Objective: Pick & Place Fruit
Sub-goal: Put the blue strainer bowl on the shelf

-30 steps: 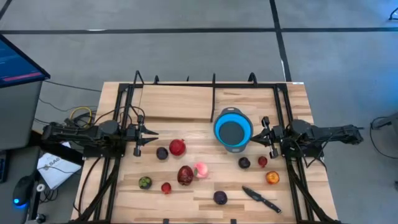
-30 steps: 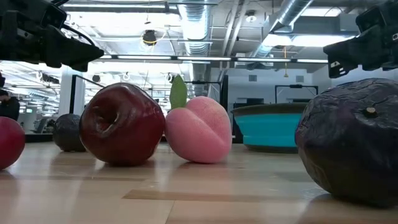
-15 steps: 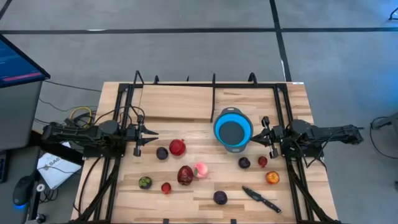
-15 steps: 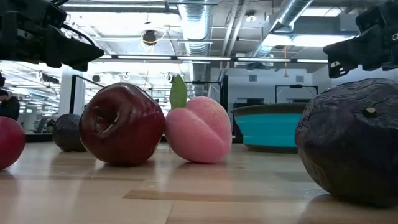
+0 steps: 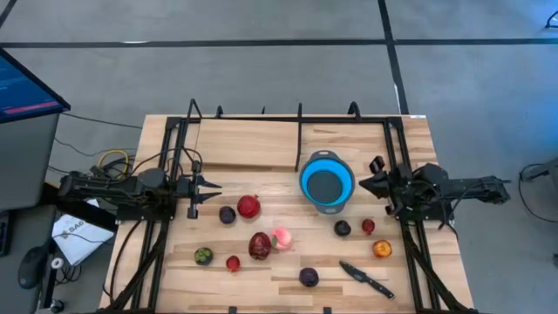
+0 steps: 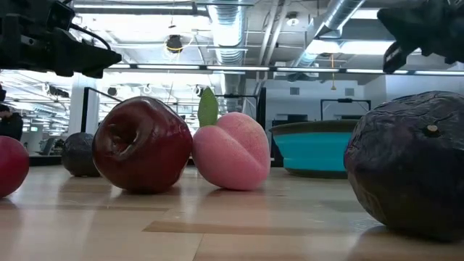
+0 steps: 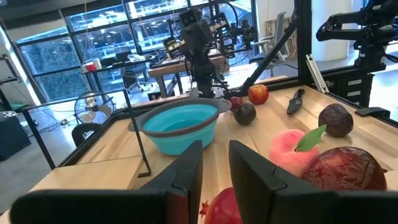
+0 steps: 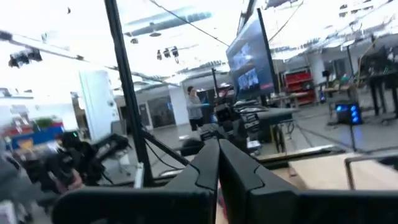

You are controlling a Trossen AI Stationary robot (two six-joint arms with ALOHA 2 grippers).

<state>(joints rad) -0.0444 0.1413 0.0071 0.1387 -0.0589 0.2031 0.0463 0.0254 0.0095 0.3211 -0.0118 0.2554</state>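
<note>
meanwhile both arms are hovering over the desk [image 5: 261, 139], neither one grasping any fruit.
left fingers [image 5: 193, 199] are sitting slightly parted and empty at nine o'clock beside the red fruit [image 5: 248, 207]; right fingers [image 5: 373, 180] are pressed together, empty, at three o'clock of the blue bowl [image 5: 327, 183]. the fruit are lying scattered across the desk's near half, the pink one [image 5: 282, 237] touching the dark red one [image 5: 259, 246], with the knife [image 5: 366, 279] at five o'clock.

Low view: dark purple fruit [image 6: 409, 174] cut off by right edge.
</note>
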